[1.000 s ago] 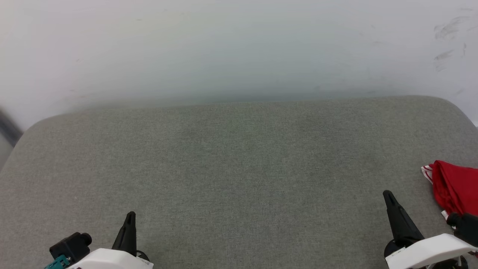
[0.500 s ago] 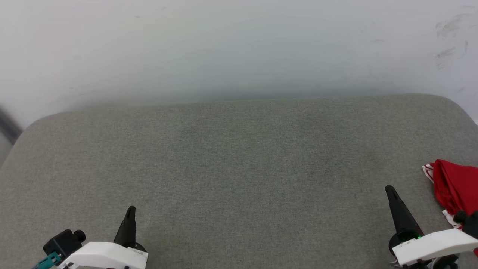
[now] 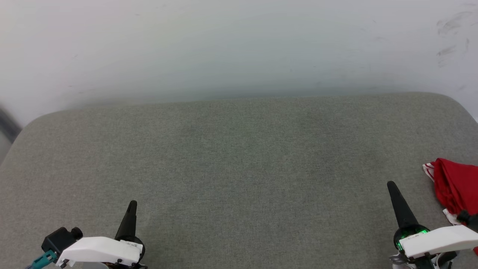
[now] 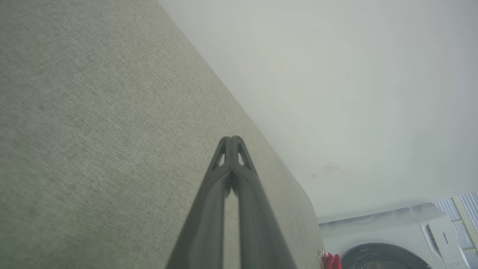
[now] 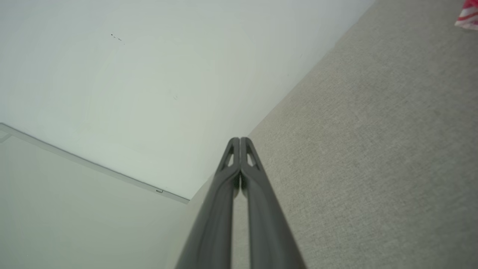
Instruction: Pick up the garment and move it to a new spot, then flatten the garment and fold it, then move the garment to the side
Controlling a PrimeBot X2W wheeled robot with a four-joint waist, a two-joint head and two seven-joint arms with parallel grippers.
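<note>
The garment (image 3: 456, 186) is a crumpled red heap with red-and-white striped trim, lying at the right edge of the grey padded surface (image 3: 239, 157) and cut off by the frame. A sliver of the garment (image 4: 330, 260) shows at the bottom of the left wrist view, and its striped trim (image 5: 468, 15) at the top right of the right wrist view. My right gripper (image 3: 392, 185) is shut, empty, just left of the heap and apart from it. At the lower left, far from the cloth, my left gripper (image 3: 132, 204) is shut and empty. Both wrist views show the tips pressed together, left gripper (image 4: 232, 139), right gripper (image 5: 239, 139).
A pale wall (image 3: 239, 48) rises behind the surface's far edge. A white washing machine (image 4: 396, 246) stands beyond the surface's right end. The surface has rounded corners at the far left and far right.
Both arms have moved forward a little, away from the bottom edge of the head view. The garment has stayed where it was. Both grippers stay shut.
</note>
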